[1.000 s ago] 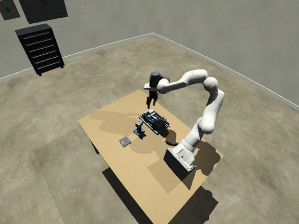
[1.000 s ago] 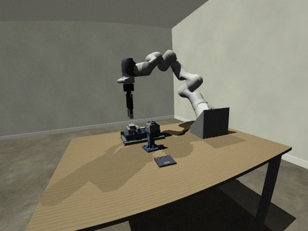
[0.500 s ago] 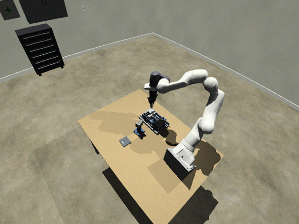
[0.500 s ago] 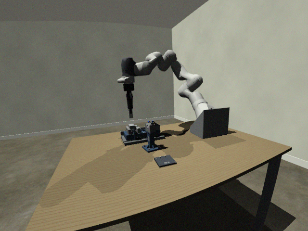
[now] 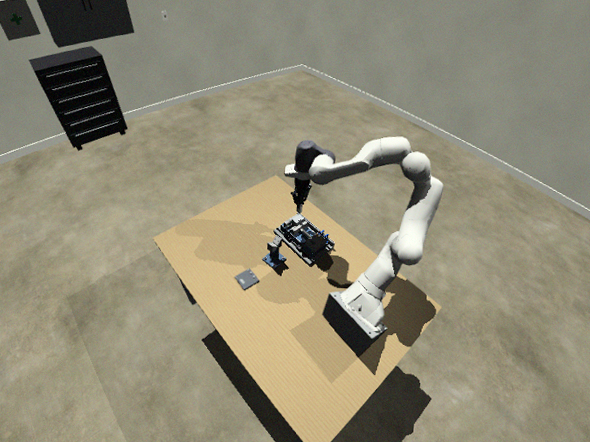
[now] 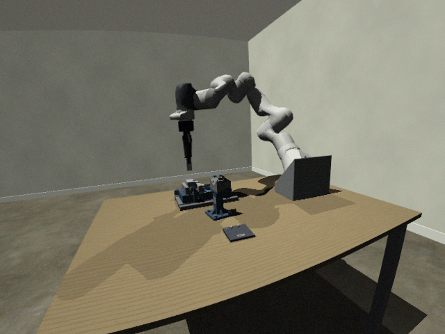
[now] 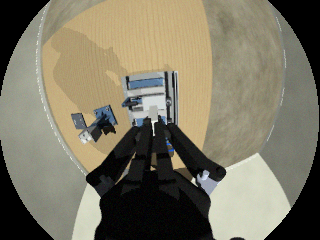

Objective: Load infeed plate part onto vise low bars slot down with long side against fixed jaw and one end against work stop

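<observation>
My gripper (image 5: 299, 208) (image 6: 188, 168) (image 7: 154, 111) is shut and empty, pointing straight down above one end of the vise. A pale block, seemingly the part (image 6: 189, 180) (image 7: 154, 102), is at that end of the vise (image 5: 303, 259) (image 6: 181, 207), apart from the fingers. Its slot, and its exact contact with the bars, fixed jaw and work stop, cannot be made out. The infeed plate (image 5: 246, 278) (image 6: 238, 232) (image 7: 78, 121) holds no block. The V-block (image 5: 274, 244) (image 6: 220, 184) sits on a blue stand beside the vise.
The V-block stand's blue foot (image 5: 272, 263) (image 6: 217, 214) (image 7: 105, 112) is between the vise and the infeed plate. Blue fittings (image 5: 325, 235) (image 6: 217, 176) rise at the vise's far end. The arm's dark base (image 5: 352, 323) (image 6: 311, 177) stands on the table beyond.
</observation>
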